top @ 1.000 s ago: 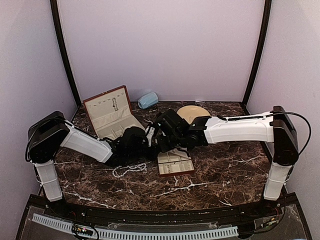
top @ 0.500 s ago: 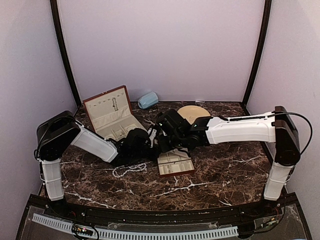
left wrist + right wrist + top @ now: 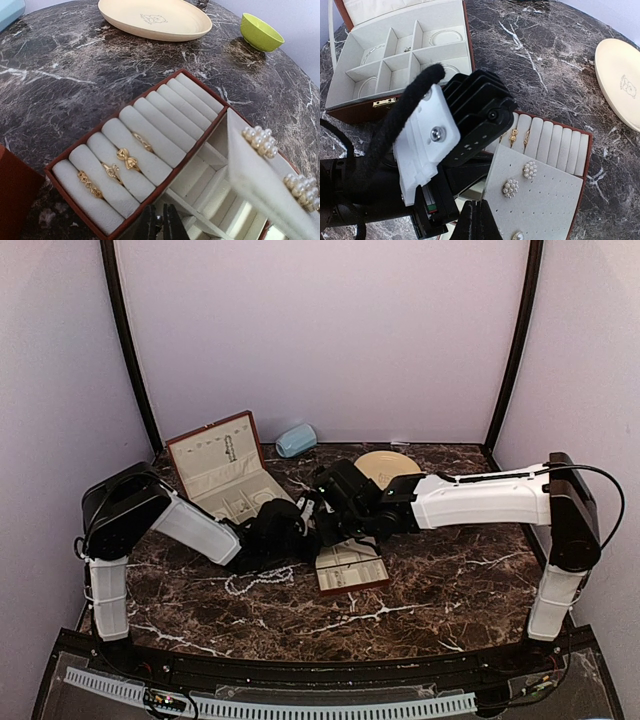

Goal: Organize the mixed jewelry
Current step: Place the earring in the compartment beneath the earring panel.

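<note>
Holds the left gripper (image 3: 159,216) low over the near side of the tray (image 3: 192,97), pinched down to a sliver. Shows a small shiny piece between the tips. Brings the right gripper (image 3: 476,215) in from the right, close beside the left one, fully shut on the edge of the raised cream card. Looks like crowding together to seat a small piece at the tray.

Finds a few gold-coloured rings (image 3: 127,160) tucked between the tray's padded rolls, and pearl studs (image 3: 530,170) pinned on its cream card (image 3: 545,205). Finds thin hoops (image 3: 442,36) in the divided cells of the open box (image 3: 355,111), far left. Leaves the pearl strand (image 3: 258,580) loose on the table (image 3: 450,590), just near-left of the tray, not yet stowed.
</note>
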`<state>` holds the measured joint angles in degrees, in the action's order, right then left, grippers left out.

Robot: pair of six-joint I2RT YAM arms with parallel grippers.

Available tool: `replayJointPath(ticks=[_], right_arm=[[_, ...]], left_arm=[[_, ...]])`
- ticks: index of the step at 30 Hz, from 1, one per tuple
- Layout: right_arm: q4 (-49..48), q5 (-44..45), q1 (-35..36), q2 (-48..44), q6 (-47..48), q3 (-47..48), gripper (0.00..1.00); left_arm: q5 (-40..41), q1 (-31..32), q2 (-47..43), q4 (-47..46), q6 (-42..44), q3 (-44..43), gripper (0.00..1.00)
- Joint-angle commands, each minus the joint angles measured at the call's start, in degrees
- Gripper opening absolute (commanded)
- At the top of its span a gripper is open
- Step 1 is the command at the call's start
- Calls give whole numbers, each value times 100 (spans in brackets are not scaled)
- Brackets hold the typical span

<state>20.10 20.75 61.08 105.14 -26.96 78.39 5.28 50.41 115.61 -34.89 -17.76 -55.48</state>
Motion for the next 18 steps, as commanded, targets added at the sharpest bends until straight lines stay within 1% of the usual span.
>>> replayJointPath(ticks=[1, 5, 6, 10, 15, 18], right_arm=[[-182, -40, -18, -188, -69, -69, 0], [-199, -75, -22, -170, -73, -78, 0], [-206, -74, -18, -169, -74, -78, 0], [-209, -64, -17, -161, -75, -78, 0], [-203, -46, -18, -159, -79, -72, 0], [-192, 0, -19, -166, -81, -65, 0]], left_arm=[[112, -31, 6, -49, 52, -122, 7], [99, -27, 3, -44, 46, -121, 13], [97, -29, -2, -42, 45, -121, 17], [82, -28, -11, -56, 53, -109, 25], [109, -30, -110, -217, 73, -7, 28], [120, -31, -322, -412, 123, 114, 30]])
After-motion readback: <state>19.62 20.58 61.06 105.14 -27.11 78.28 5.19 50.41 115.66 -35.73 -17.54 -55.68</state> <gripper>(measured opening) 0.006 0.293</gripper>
